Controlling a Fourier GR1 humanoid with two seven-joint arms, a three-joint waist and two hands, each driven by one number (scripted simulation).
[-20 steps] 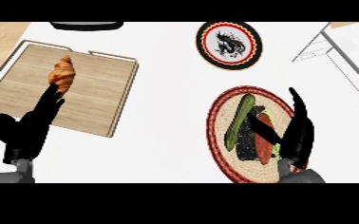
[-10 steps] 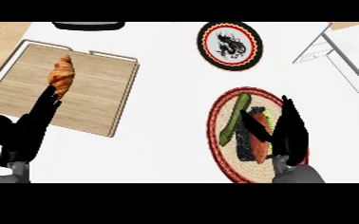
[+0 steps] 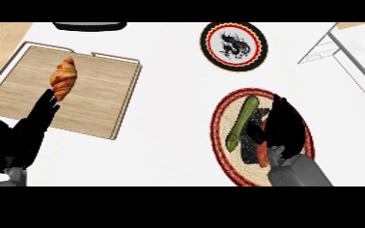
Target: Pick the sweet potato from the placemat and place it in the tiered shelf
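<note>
White bench carries a round placemat [image 3: 222,125] at four o'clock, where the right robot hand [image 3: 285,125] curls over the mostly hidden sweet potato [image 3: 263,152]. Crowding the neighbouring cucumber [image 3: 241,121] could spoil the lift toward the tiered shelf [image 3: 335,48] at two o'clock. The left robot hand [image 3: 28,130] rests open at eight o'clock.

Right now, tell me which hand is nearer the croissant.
Left. The left hand rests at the view's lower left, its fingertips just below the croissant on the wooden board. The right hand is far across the counter, over the round placemat.
</note>
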